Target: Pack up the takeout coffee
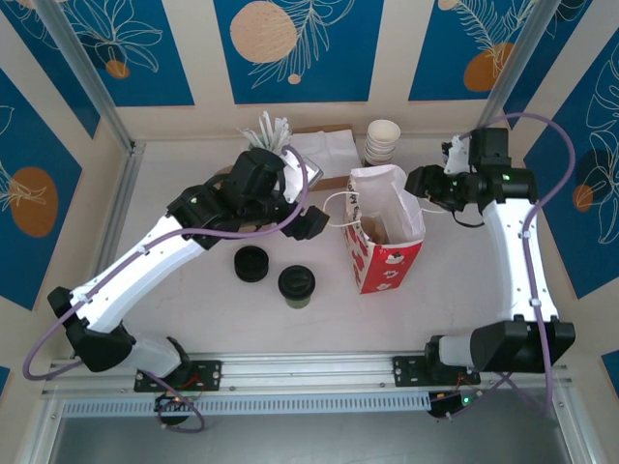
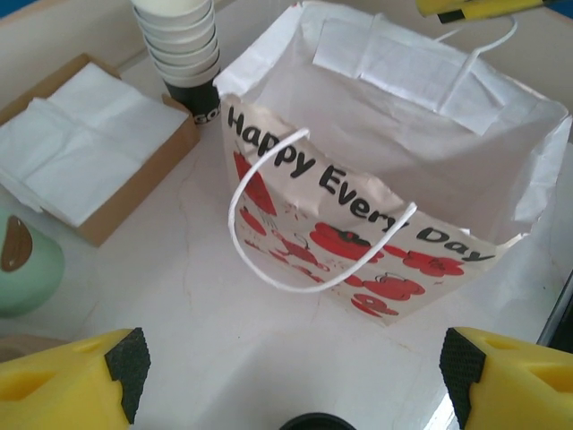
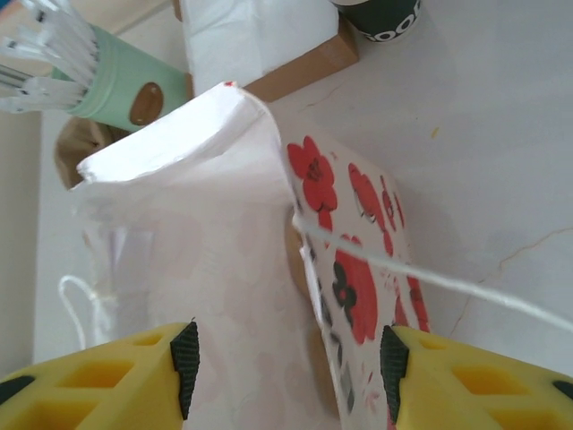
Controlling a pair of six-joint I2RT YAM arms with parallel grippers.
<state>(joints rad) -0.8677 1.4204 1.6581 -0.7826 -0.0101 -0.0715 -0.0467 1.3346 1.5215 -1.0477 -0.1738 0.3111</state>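
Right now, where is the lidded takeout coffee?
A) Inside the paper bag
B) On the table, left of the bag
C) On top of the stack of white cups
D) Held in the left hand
B: the top view shows the takeout coffee standing on the table, left of the paper bag and apart from it. The left hand is open and empty.

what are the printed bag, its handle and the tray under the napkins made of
The bag looks like thin matte paper: creased, crumpled walls with printed flowers. Its handle seems to be thin white cord, paper or string, too fine to tell. The tray looks like plain brown cardboard, unprinted and dull.
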